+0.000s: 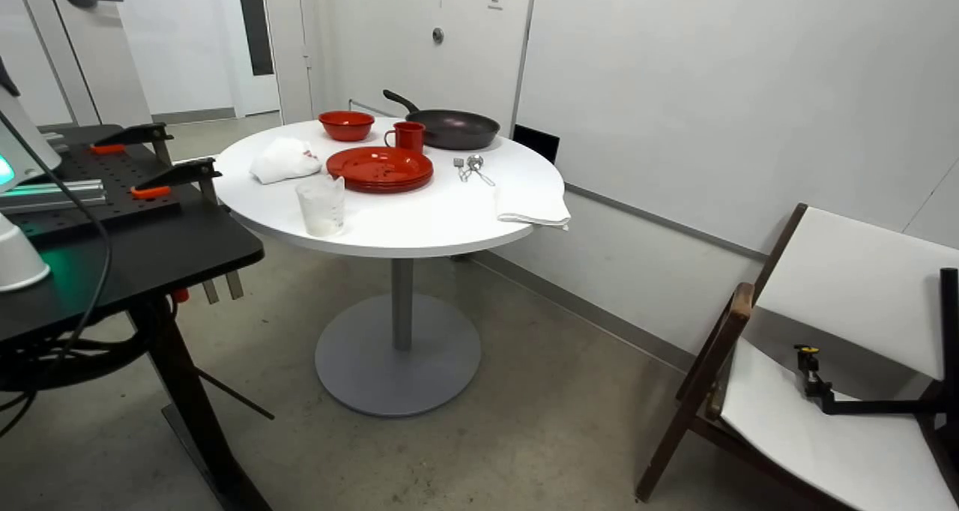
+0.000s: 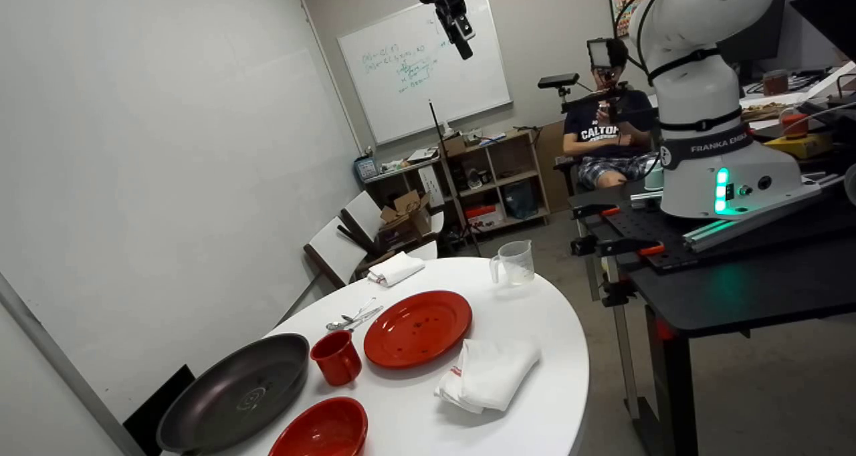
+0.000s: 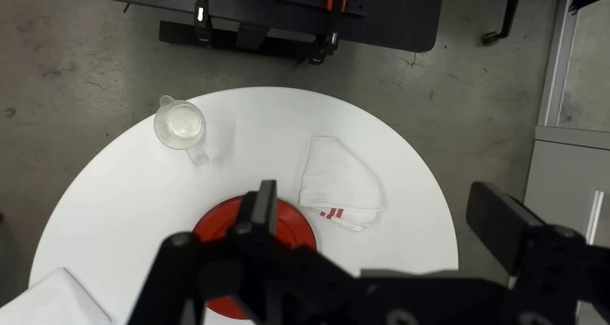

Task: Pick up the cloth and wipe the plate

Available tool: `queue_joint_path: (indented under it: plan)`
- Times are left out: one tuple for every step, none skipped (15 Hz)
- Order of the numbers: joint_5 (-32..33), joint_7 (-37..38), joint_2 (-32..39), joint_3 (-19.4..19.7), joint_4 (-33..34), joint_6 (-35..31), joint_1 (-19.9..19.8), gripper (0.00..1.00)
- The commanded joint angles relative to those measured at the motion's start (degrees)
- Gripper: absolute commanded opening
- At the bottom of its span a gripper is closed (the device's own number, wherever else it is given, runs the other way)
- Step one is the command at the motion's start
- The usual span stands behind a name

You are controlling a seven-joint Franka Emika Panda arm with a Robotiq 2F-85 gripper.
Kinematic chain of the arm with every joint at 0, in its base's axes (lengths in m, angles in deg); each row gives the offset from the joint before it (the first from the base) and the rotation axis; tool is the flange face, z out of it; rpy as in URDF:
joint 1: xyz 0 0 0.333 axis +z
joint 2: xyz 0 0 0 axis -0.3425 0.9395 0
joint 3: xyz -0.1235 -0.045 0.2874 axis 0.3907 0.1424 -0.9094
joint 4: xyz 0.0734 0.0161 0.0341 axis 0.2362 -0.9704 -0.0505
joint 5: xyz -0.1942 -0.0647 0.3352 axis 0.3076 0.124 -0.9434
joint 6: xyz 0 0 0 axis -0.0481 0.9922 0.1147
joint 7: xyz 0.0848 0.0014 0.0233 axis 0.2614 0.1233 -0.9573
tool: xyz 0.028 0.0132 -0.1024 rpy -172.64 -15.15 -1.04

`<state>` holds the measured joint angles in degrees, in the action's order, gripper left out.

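Gripper (image 3: 374, 191) spread wide, its two fingers (image 3: 498, 225) stand well apart across the lower half of the wrist view, one just left of centre, one toward the right edge. Framed between them, near the middle, lies the striped cloth (image 3: 340, 177), white and folded on the round bench (image 3: 267, 117), with red marks at its lower end. In an exterior view the gripper hangs at the top, slightly right of centre, high above the bench and well apart from this cloth, which rests lower right of centre. Just beside it is the red plate (image 2: 418, 329), top of a stack; the wrist view has it left of the cloth, partly hidden behind the gripper. Another white cloth (image 3: 52, 301) shows in the wrist view's lower left corner, outside the fingers; in both exterior views it lies at the bench's rim. A clear measuring cup (image 3: 180, 125) stands at upper left of the wrist view. Both exterior views show a red mug (image 2: 336, 359), a red bowl (image 2: 324, 430), a dark pan (image 2: 234, 396) and metal utensils (image 1: 476, 163).
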<state>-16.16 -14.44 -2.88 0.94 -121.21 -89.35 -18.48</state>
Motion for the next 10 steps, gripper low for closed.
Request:
queue_joint_path:
  plan:
    - [-0.30,-0.37,0.13,-0.81,0.16,0.18,-1.05,1.00]
    - [-0.30,-0.37,0.13,-0.81,0.16,0.18,-1.05,1.00]
    - [-0.30,-0.37,0.13,-0.81,0.16,0.18,-1.05,1.00]
    - [-0.30,-0.37,0.13,-0.81,0.16,0.18,-1.05,1.00]
    - [-0.30,-0.37,0.13,-0.81,0.16,0.18,-1.05,1.00]
    - [-0.30,-0.37,0.13,-0.81,0.16,0.18,-1.05,1.00]
    - [-0.30,-0.37,0.13,-0.81,0.16,0.18,-1.05,1.00]
    - [-0.30,-0.37,0.13,-0.81,0.16,0.18,-1.05,1.00]
    - [-0.30,-0.37,0.13,-0.81,0.16,0.18,-1.05,1.00]
    - [0.04,0.13,0.67,-1.07,0.09,0.45,-1.18,1.00]
